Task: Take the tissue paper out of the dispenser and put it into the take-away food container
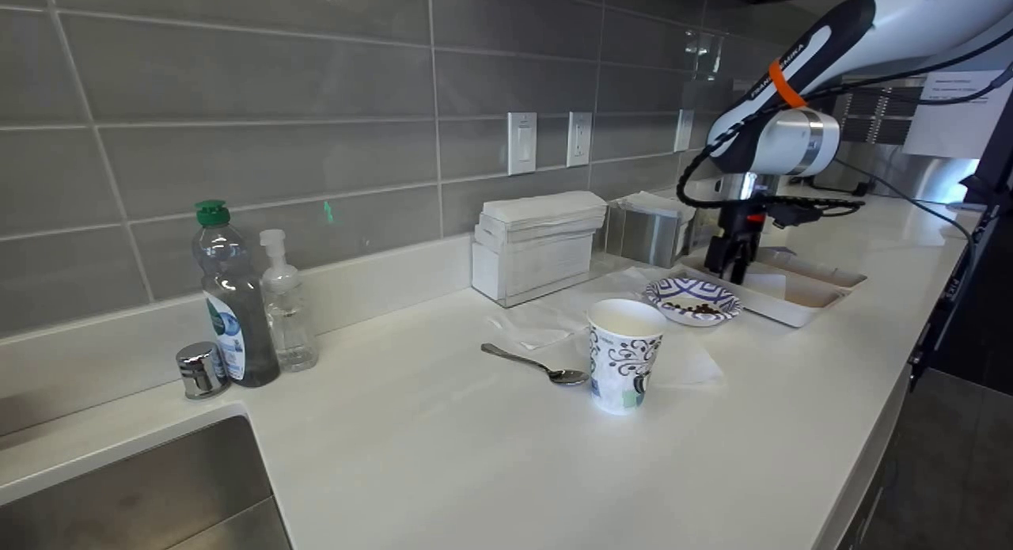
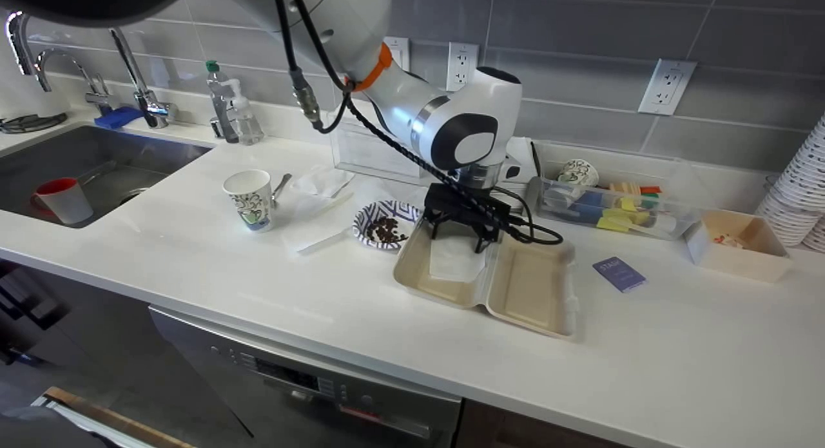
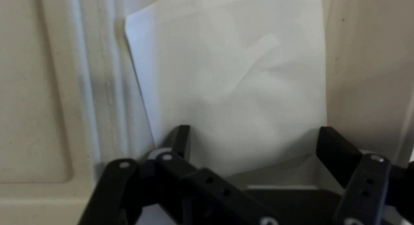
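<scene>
The take-away food container (image 2: pixel 535 280) lies open on the counter. It also shows in an exterior view (image 1: pixel 811 293) and in the wrist view (image 3: pixel 32 89). A white tissue paper (image 2: pixel 454 264) lies flat in its compartment nearer the plate and fills much of the wrist view (image 3: pixel 242 63). My gripper (image 2: pixel 457 240) is low over that compartment, pointing down. In the wrist view my gripper (image 3: pixel 255 132) has its fingers wide apart over the tissue, with nothing gripped between them. The grey-silver dispenser (image 1: pixel 645 235) stands by the wall with white tissue on top; the arm mostly hides it in an exterior view.
A patterned plate (image 2: pixel 387 224) with dark bits sits beside the container. A printed paper cup (image 1: pixel 625 356), a spoon (image 1: pixel 538 366) and a white ribbed box (image 1: pixel 538 257) stand further along. A clear bin (image 2: pixel 619 206), a purple packet (image 2: pixel 619 274) and a tan box (image 2: pixel 738 245) are opposite.
</scene>
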Robot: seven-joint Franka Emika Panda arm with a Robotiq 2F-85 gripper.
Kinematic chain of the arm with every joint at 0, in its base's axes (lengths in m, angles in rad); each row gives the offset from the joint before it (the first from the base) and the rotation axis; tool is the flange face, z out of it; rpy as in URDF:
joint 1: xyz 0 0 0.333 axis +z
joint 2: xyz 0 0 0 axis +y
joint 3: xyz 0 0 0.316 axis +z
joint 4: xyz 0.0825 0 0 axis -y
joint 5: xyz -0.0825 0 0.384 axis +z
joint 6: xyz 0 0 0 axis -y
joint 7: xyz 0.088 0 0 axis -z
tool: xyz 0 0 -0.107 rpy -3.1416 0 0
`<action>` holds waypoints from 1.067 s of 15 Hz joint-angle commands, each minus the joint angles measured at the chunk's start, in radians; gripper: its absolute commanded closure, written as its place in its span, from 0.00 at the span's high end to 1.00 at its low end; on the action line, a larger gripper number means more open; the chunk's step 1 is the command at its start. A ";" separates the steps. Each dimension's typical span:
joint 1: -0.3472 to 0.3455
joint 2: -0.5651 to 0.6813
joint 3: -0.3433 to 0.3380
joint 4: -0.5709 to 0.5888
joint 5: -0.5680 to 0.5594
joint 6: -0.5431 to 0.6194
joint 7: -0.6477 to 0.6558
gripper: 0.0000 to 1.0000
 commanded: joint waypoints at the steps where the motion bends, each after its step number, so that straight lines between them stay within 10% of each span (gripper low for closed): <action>1: -0.018 -0.015 0.019 -0.038 0.047 0.056 -0.019 1.00; 10: -0.037 -0.039 0.034 -0.067 0.114 0.139 -0.027 1.00; 16: -0.027 -0.242 -0.010 -0.143 0.059 -0.003 -0.092 1.00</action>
